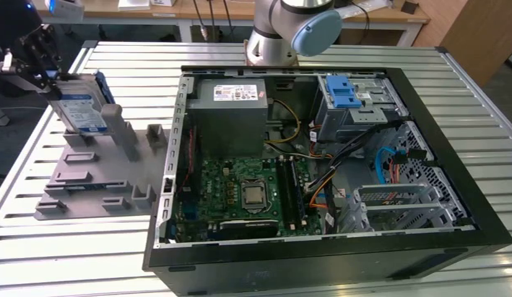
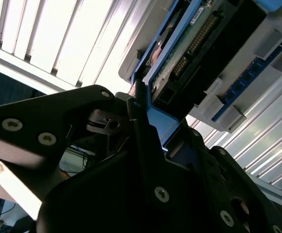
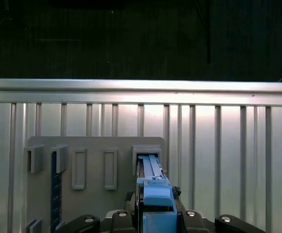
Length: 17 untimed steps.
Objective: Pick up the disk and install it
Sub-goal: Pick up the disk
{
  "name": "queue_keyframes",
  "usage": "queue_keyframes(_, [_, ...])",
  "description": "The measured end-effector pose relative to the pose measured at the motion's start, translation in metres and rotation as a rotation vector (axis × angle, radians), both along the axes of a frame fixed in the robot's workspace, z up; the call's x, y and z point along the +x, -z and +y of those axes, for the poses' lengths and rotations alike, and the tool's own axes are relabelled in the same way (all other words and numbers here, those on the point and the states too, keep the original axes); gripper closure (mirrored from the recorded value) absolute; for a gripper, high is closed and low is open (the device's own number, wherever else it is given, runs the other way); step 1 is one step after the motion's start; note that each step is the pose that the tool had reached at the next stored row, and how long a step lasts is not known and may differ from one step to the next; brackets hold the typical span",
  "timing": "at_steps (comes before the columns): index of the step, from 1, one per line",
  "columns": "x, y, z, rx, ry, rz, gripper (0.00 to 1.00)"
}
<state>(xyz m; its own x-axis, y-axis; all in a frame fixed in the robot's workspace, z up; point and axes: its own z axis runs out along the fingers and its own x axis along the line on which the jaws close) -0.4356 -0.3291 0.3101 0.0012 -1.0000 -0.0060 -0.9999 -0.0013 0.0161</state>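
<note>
At ten o'clock in the exterior view, the black hand (image 1: 51, 77) grips the flat silver blue-framed disk (image 1: 80, 110), which stands upright in the grey moulded plastic holder (image 1: 95, 179).

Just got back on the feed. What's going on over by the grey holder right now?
The arm's hand is at the exterior view's left, closed on the blue frame along the upper edge of the disk. The disk stands upright at the far end of the grey holder and does not look lifted clear of it. The open computer case lies beside the holder on the slatted table, and the disk is not yet in it.
</note>
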Motion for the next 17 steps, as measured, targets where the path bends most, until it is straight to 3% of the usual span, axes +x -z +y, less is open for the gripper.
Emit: queue_keyframes(17, [0.0000,-0.0104,0.0000,0.0000,0.000,-0.0001,0.64])
